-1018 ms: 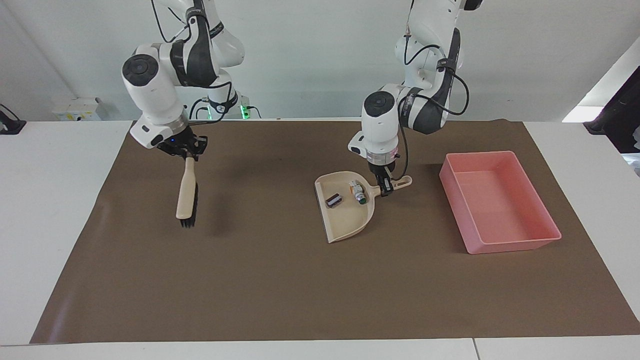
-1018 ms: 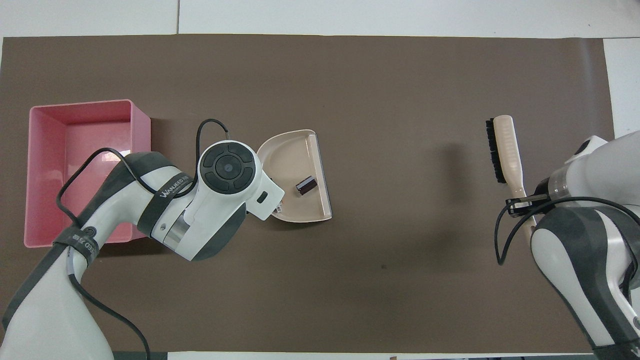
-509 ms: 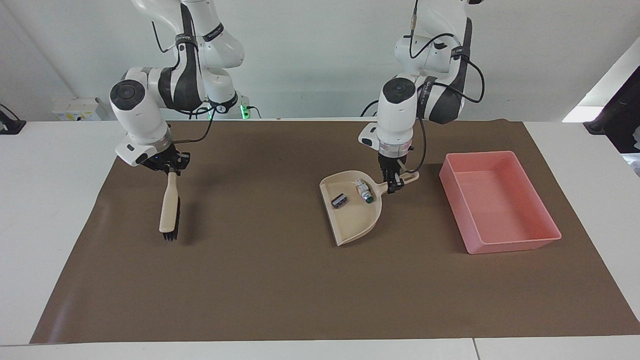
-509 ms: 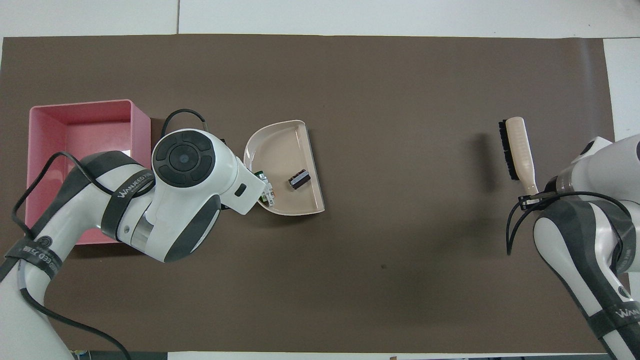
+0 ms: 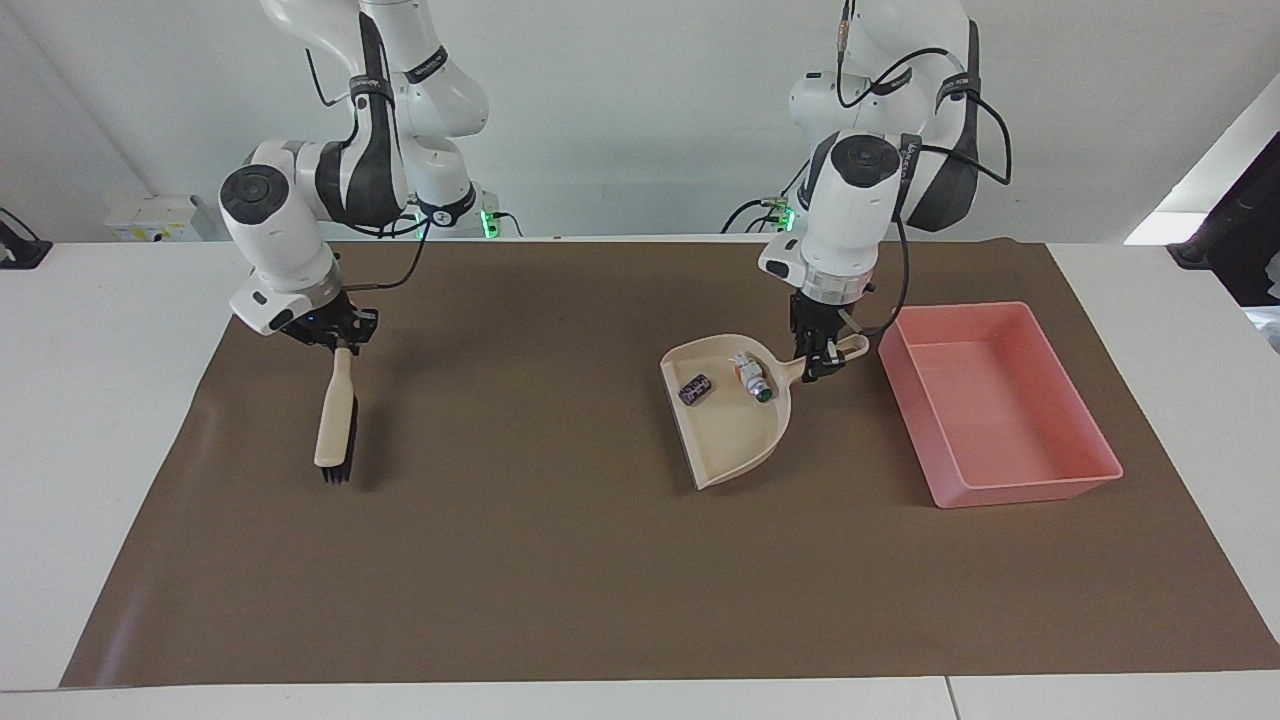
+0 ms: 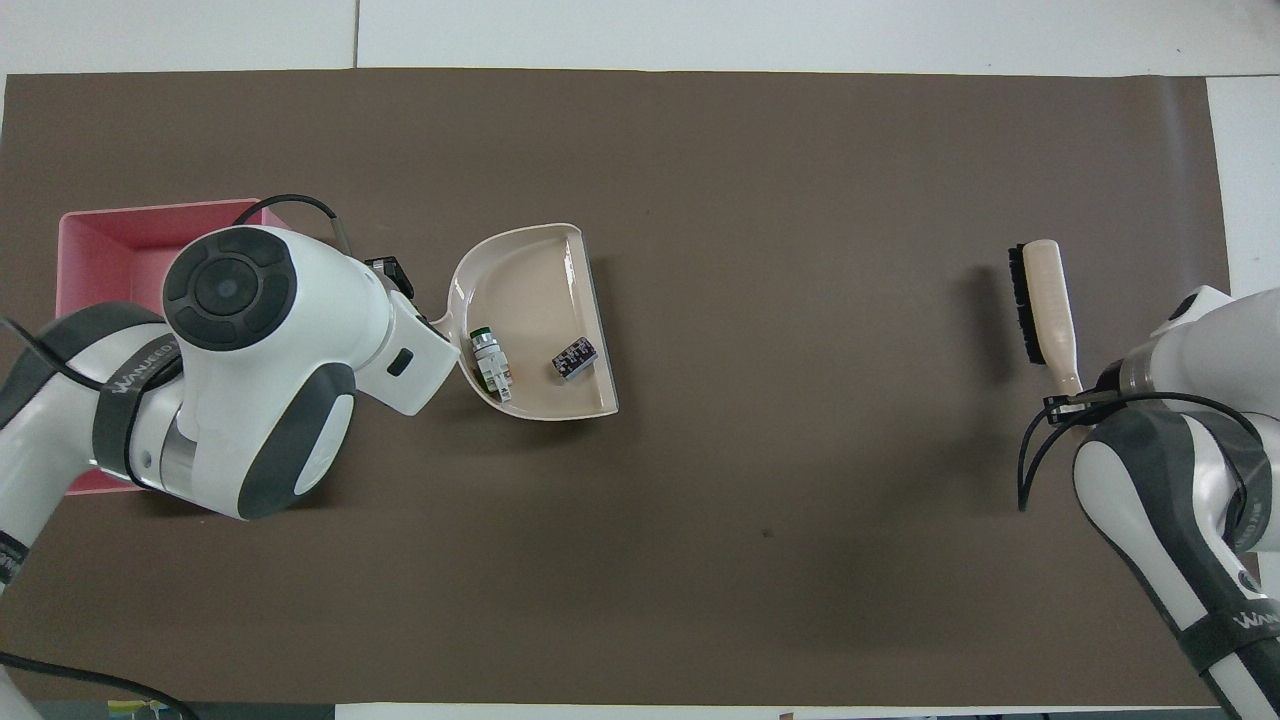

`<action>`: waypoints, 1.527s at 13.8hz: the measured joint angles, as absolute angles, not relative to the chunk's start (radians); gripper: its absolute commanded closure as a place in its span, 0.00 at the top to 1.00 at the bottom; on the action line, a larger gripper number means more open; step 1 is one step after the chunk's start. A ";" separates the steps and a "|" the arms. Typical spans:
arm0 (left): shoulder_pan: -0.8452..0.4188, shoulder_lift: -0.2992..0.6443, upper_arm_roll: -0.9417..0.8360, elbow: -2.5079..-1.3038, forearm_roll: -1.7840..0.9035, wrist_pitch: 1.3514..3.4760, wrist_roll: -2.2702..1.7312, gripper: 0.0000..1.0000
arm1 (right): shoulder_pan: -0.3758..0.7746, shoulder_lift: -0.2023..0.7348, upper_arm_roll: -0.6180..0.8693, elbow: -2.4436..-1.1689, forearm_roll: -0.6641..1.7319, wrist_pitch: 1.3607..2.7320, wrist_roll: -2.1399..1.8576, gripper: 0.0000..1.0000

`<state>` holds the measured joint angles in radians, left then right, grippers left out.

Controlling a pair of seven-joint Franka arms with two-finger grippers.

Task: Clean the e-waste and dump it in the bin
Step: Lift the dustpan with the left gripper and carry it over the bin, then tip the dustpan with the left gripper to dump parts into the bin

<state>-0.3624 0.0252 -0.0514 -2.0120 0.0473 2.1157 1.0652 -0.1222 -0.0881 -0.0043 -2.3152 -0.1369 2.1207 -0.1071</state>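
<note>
A beige dustpan is gripped by its handle in the left gripper, apparently lifted, beside the pink bin. Two e-waste bits are carried inside. A brush is clamped by the right gripper.

We see the left gripper pointing down, fingers clamped on the dustpan handle, wrist tilted slightly, elbow bent high. Right gripper also points down, closed on the brush handle, forearm angled toward the right arm's end of the table
</note>
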 measured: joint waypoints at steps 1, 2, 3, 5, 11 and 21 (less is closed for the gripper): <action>-0.340 0.014 -0.051 -2.012 0.023 2.107 1.102 0.00 | -0.135 -0.084 -0.005 -2.323 -0.137 2.128 -0.107 0.00; -0.312 0.001 -0.050 -2.013 -0.003 2.098 1.143 0.00 | -0.142 -0.079 -0.005 -2.329 -0.137 2.134 -0.107 0.00; -0.283 -0.013 -0.049 -2.013 -0.025 2.086 1.183 0.00 | -0.144 -0.075 -0.005 -2.335 -0.137 2.145 -0.107 0.00; -0.217 -0.041 -0.048 -2.014 -0.080 2.058 1.282 0.00 | -0.147 -0.066 -0.005 -2.353 -0.137 2.178 -0.107 0.00; 0.024 -0.096 -0.039 -1.999 -0.241 1.950 1.585 0.00 | -0.150 -0.064 -0.005 -2.364 -0.137 2.186 -0.107 0.00; 0.468 -0.082 -0.029 -1.812 -0.392 1.727 1.972 0.00 | -0.150 -0.064 -0.004 -2.372 -0.137 2.189 -0.097 0.00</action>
